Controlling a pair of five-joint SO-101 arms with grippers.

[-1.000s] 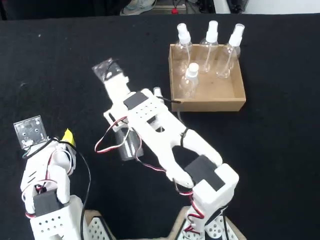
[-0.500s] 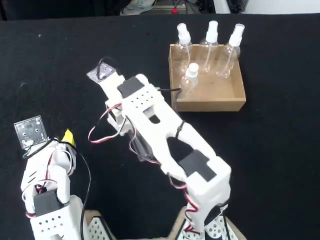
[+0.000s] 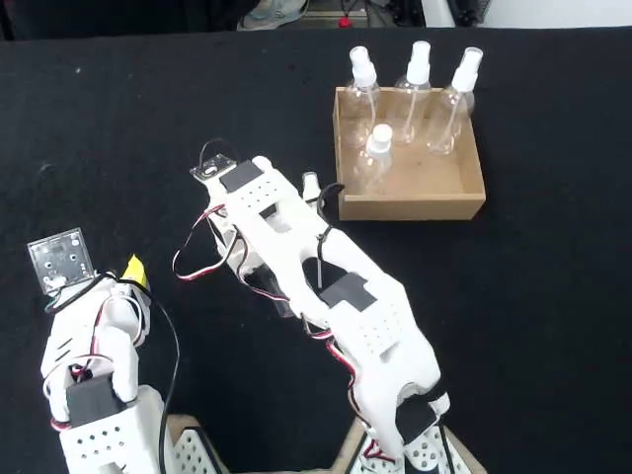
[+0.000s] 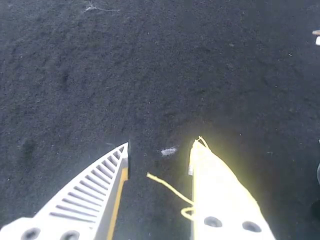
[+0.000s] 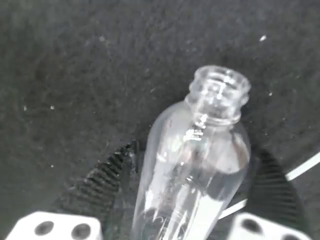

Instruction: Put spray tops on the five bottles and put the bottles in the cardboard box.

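Observation:
A clear bottle (image 5: 200, 150) with a bare threaded neck stands between the black fingers (image 5: 107, 172) of my right gripper (image 5: 195, 150), which is still open around its body. In the high view the right arm (image 3: 296, 242) stretches over the middle of the table and covers this bottle. A loose white spray top (image 3: 312, 184) lies just beside the arm, by the near left corner of the cardboard box (image 3: 410, 208). Several capped bottles (image 3: 415, 84) stand in the box. My left gripper (image 4: 160, 147) hangs open over bare table at the near left (image 3: 133, 269).
The black tabletop (image 3: 533, 326) has free room to the right of the arm and in front of the box. A yellow thread (image 4: 167, 187) trails from the left gripper's yellow finger.
The right arm has folded over, and its wrist has dropped towards the table and shifted slightly right, closer to the spray top. The left arm has kept still.

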